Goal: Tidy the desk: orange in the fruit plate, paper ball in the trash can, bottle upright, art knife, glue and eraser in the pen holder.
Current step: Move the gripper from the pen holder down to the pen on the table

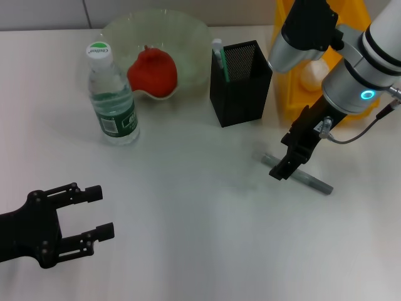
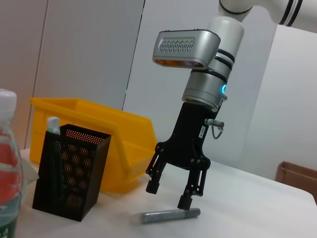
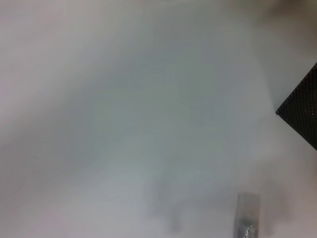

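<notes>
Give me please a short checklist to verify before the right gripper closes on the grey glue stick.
1. Right gripper open: ok.
2. Fingers on both sides of the glue: cannot tell; one fingertip is at the stick, the other hangs above the desk.
3. Glue lying flat, nothing on it: ok.
4. Pen holder upright, top open, art knife inside: ok.
5. Left gripper far from the glue: ok.

bottle [image 1: 113, 99] | cap + label print too small, no legible txt
</notes>
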`<state>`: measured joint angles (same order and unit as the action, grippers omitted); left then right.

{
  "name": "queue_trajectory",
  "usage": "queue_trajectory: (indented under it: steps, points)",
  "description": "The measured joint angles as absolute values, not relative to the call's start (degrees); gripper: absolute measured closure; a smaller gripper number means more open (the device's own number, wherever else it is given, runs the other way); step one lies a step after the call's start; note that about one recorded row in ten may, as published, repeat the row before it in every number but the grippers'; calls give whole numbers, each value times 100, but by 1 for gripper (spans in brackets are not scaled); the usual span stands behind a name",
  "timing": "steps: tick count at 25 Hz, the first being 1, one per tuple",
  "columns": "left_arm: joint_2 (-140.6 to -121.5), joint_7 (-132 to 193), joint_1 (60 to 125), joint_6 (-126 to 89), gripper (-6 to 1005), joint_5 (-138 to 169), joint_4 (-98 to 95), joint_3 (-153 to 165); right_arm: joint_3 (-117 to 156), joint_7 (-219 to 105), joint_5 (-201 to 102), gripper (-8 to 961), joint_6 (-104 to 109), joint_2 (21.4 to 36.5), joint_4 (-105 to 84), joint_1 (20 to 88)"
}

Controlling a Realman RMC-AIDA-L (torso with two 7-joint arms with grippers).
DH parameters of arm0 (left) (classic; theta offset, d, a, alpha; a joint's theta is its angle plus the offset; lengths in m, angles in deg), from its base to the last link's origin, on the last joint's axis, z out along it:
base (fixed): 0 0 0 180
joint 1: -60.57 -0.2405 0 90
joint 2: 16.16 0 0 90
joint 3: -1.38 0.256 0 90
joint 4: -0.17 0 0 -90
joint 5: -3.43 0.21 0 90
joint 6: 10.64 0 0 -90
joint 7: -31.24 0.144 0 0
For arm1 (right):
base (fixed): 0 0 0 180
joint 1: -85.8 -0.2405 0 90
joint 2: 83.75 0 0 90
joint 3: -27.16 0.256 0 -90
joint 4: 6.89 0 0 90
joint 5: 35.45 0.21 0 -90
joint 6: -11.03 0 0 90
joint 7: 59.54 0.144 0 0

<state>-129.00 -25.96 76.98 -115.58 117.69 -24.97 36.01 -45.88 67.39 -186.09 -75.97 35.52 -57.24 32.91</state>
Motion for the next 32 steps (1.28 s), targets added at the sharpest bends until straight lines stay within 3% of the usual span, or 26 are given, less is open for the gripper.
queue_trajectory:
  steps: [32]
  points:
    - [-12890,-2598,7716,-11511,287,11760,-2505,3587,-5111,6779,-18547,141,-7009,3585,-5147,3060]
